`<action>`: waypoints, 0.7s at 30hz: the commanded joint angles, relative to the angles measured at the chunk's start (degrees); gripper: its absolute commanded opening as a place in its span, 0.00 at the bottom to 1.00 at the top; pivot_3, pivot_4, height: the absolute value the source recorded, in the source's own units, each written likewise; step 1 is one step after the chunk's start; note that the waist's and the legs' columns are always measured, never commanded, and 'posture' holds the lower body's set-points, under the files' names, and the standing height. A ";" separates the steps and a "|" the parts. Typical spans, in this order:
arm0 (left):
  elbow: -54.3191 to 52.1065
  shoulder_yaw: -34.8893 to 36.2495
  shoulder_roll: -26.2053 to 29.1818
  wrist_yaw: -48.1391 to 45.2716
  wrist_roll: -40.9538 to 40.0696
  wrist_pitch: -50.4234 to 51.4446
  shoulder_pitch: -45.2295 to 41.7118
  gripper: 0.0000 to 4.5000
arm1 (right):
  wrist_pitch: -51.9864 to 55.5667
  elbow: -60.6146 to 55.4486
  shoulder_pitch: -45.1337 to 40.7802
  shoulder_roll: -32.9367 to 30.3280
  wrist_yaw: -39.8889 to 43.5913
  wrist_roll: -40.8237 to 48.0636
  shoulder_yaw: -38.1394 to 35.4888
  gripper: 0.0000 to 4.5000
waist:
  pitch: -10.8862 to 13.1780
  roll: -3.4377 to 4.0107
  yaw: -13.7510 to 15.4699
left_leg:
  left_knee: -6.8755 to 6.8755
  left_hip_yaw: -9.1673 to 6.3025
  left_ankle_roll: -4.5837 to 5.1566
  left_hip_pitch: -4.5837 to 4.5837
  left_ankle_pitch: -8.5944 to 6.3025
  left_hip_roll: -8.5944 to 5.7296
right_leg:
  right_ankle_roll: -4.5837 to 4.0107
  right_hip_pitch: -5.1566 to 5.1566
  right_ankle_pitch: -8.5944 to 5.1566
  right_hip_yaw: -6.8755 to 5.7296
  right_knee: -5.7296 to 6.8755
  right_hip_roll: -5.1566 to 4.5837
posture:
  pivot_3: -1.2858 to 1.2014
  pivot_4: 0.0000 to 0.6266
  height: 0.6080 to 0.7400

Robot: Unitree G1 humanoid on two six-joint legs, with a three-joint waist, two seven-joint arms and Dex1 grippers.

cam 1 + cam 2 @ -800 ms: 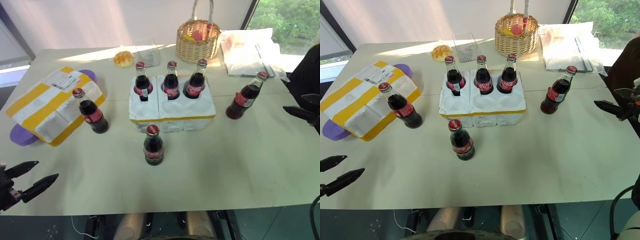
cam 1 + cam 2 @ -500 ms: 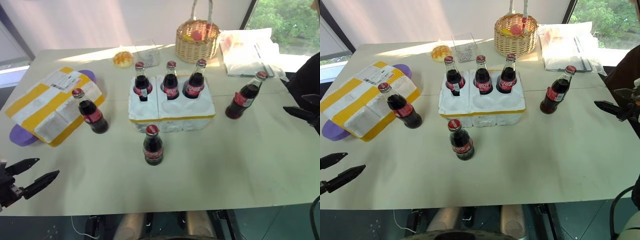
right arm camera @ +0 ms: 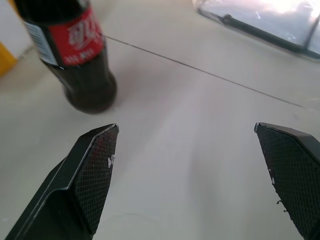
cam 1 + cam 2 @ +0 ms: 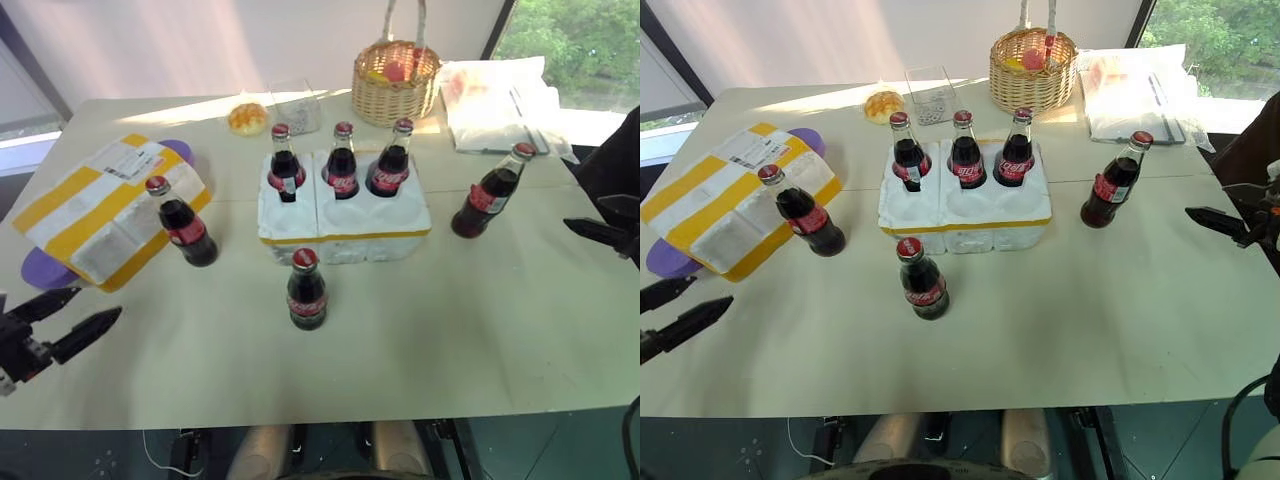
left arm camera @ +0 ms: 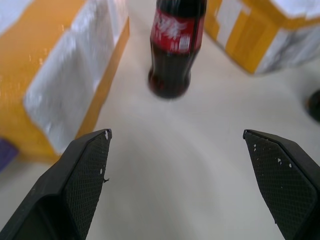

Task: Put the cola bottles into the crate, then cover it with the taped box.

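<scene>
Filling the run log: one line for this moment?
left gripper: open, empty | right gripper: open, empty | crate: three bottles in | three on table

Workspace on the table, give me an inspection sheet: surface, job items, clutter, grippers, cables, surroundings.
Surface: pale table, dry, with a thin seam across it.
Job's things: crate holds three cola bottles in its back row; three more stand on the table, left bottle, front bottle, right bottle. Taped box lies at left on a purple disc.
Clutter: wicker basket, bun, clear container, plastic bags.
Grippers: left gripper and right gripper both open, holding nothing.
Cables: a black one at the lower right, off the table.
Surroundings: window with greenery at the right.
</scene>
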 commanded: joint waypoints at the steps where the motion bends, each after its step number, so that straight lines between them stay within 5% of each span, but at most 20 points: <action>1: -0.57 -1.11 2.97 1.25 -1.99 1.27 -3.94 0.98 | 9.25 -12.14 -0.36 -5.15 7.42 6.26 -3.18 1.00 | 0.06 0.17 0.07 | -0.01 0.00 0.00 0.00 0.00 0.00 | 0.00 -0.01 0.00 0.01 0.01 0.00 | 0.52 0.24 1.00; 5: 1.70 -6.90 5.21 1.62 1.35 -0.21 -9.45 0.98 | 23.62 -30.75 4.90 -8.26 12.07 15.25 -7.39 1.00 | 0.04 0.25 0.12 | -0.02 -0.01 -0.01 0.01 0.01 0.02 | 0.03 -0.04 0.01 0.01 0.09 0.02 | 0.52 0.24 1.00; 13: 10.96 -18.62 5.93 2.16 7.78 -4.69 -22.29 0.98 | 44.11 -62.82 12.06 -7.08 6.40 31.99 -17.07 1.00 | 0.04 0.24 0.32 | -0.01 0.02 -0.03 -0.01 0.01 0.02 | 0.14 -0.09 0.10 0.04 0.11 0.01 | 0.52 0.24 1.00; 21: 18.86 -28.25 2.95 2.20 13.40 -9.76 -32.40 0.98 | 50.40 -75.36 14.62 -4.55 -0.29 42.09 -19.60 1.00 | 0.06 0.16 1.53 | 0.01 0.08 -0.02 -0.05 0.01 0.00 | 0.21 -0.12 0.17 0.07 0.04 -0.03 | 0.52 0.24 1.00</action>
